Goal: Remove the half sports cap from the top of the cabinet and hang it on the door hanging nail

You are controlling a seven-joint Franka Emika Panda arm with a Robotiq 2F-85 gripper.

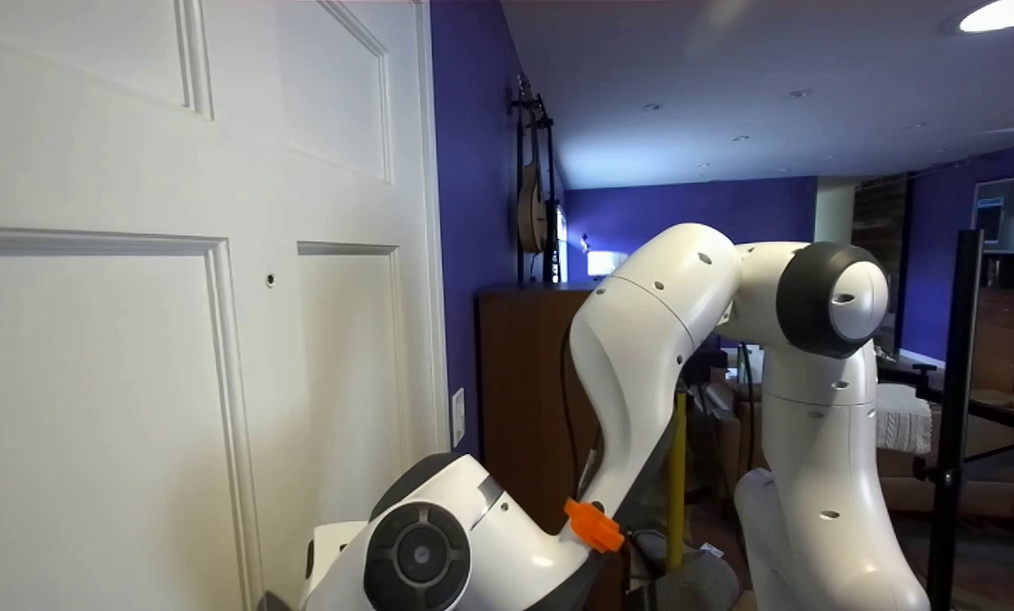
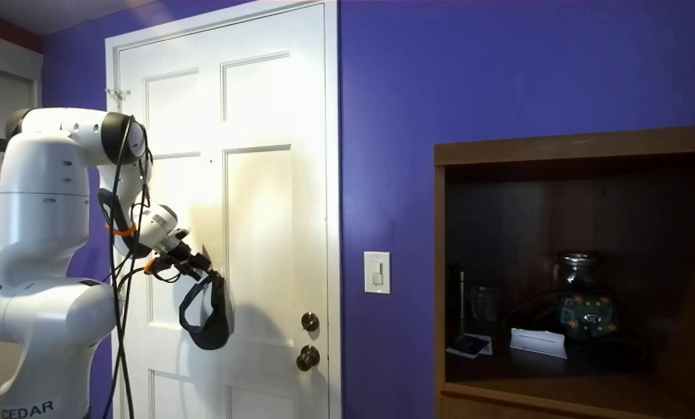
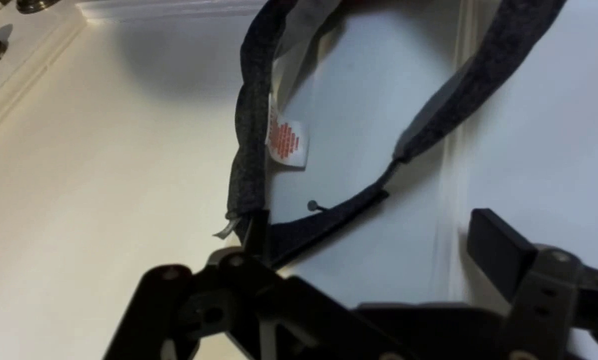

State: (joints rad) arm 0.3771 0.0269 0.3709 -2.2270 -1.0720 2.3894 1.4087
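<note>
My claw [image 3: 371, 220] has its jaws wide apart — nothing is pinched between them, though one finger [image 3: 256, 237] is very close to the strap [image 3: 324, 225], and whether it touches, I cannot tell. In an exterior view the half cap [image 2: 220, 308] hangs before the white door [image 2: 309, 203]; the nail [image 3: 313, 205] stands inside it, at the strap's inner edge. I judge the cap light, soft and not fragile, its visor [image 2: 210, 339] probably stiffer. To correct it, I would hold the strap beside the nail — gently, so it cannot slip off.
</note>
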